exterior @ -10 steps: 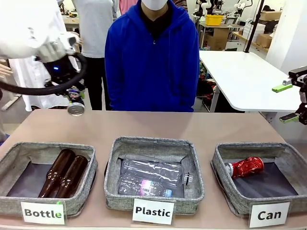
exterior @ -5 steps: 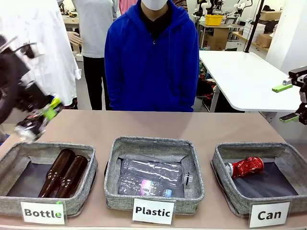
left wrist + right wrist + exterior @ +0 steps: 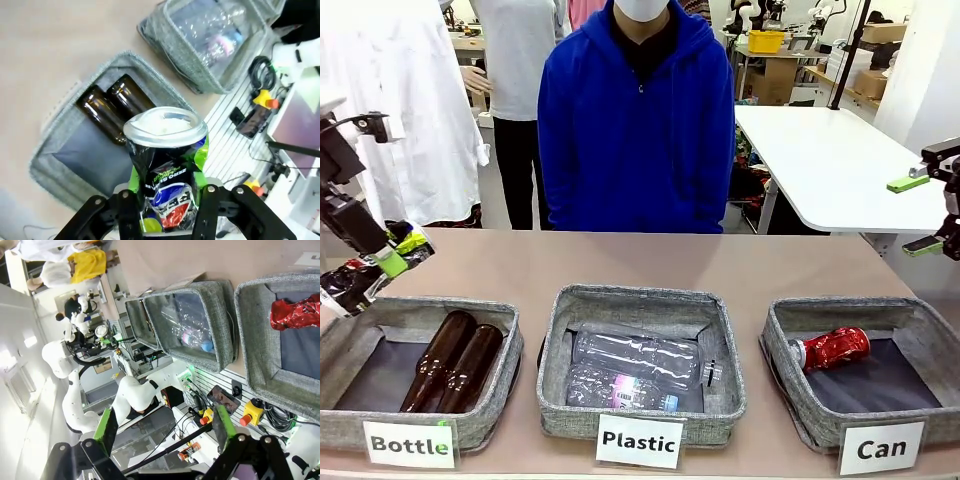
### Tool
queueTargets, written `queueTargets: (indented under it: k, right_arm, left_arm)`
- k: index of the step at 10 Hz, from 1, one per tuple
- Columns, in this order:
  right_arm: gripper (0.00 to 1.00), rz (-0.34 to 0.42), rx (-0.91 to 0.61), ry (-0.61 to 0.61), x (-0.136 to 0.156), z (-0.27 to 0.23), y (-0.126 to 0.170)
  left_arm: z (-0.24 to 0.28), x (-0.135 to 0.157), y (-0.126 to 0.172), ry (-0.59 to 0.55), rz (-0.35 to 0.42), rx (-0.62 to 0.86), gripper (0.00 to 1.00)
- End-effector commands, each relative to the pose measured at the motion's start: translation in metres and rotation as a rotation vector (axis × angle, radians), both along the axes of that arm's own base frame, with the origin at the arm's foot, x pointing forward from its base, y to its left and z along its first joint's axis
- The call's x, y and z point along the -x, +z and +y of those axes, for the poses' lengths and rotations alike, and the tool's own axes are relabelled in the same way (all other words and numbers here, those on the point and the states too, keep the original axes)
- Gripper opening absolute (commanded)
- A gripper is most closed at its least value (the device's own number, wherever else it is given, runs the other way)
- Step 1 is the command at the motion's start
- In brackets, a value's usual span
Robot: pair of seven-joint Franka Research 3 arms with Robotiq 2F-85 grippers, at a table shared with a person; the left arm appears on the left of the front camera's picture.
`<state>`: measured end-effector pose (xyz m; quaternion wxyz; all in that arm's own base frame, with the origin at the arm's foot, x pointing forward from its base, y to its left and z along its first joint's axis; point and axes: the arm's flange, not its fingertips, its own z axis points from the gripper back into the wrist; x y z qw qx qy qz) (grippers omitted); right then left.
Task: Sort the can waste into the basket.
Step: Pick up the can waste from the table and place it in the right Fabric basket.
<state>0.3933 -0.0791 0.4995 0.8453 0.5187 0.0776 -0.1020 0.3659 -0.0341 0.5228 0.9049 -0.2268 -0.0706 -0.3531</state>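
Observation:
A dark blue-black dented can [image 3: 344,286] hangs at the table's far left, over the corner of the "Bottle" basket [image 3: 420,312], with my left gripper [image 3: 386,264] shut on it. In the left wrist view the same can [image 3: 167,160] stands between the fingers of the left gripper [image 3: 167,212], silver top facing the camera. A shiny red can [image 3: 832,348] lies in the grey "Can" basket [image 3: 820,310] at the right; the right wrist view also catches this red can [image 3: 295,312] and the basket [image 3: 252,340]. My right gripper [image 3: 917,215] hovers open beyond the table's right edge, and the right gripper [image 3: 165,427] holds nothing.
Two brown glass bottles [image 3: 455,360] lie in the "Bottle" basket. The middle "Plastic" basket [image 3: 640,300] holds clear plastic bottles [image 3: 635,370]. A person in a blue hoodie [image 3: 635,120] stands at the far side. The bare table [image 3: 650,260] stretches behind the baskets.
My left arm has swung down and to the left with the dark can, from above the table's far-left edge to the left edge over the "Bottle" basket. The right arm stayed still.

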Motion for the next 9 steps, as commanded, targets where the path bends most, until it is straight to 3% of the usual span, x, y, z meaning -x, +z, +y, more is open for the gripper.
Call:
queueTargets:
  k: [1, 2, 3, 4, 5, 7, 9]
  right_arm:
    - [1.0, -0.011, -0.001, 0.012, 0.001, -0.002, 0.001]
    - [1.0, 0.0, 0.0, 0.0, 0.0, 0.0, 0.0]
    - [1.0, 0.055, 0.062, 0.089, 0.021, 0.0, 0.017]
    - [1.0, 0.1, 0.108, 0.069, 0.043, -0.019, 0.027]
    - [1.0, 0.081, 0.131, -0.039, 0.076, -0.051, 0.038]
    - [1.0, -0.002, 0.16, -0.21, 0.141, -0.085, 0.054]
    - [1.0, -0.056, 0.239, -0.327, 0.207, -0.105, 0.061]
  left_arm:
    - [0.0, -0.001, -0.002, -0.023, -0.003, -0.008, 0.44]
    - [-0.039, 0.004, 0.006, -0.311, -0.209, 0.118, 0.44]
    - [-0.089, 0.011, 0.027, -0.401, -0.355, 0.129, 0.44]
    - [-0.144, 0.017, 0.049, -0.507, -0.489, 0.123, 0.44]
    - [-0.204, 0.02, 0.067, -0.571, -0.6, 0.111, 0.44]
    - [-0.316, 0.011, 0.075, -0.766, -0.681, 0.182, 0.44]
    - [-0.447, 0.012, 0.06, -0.983, -0.694, 0.251, 0.44]
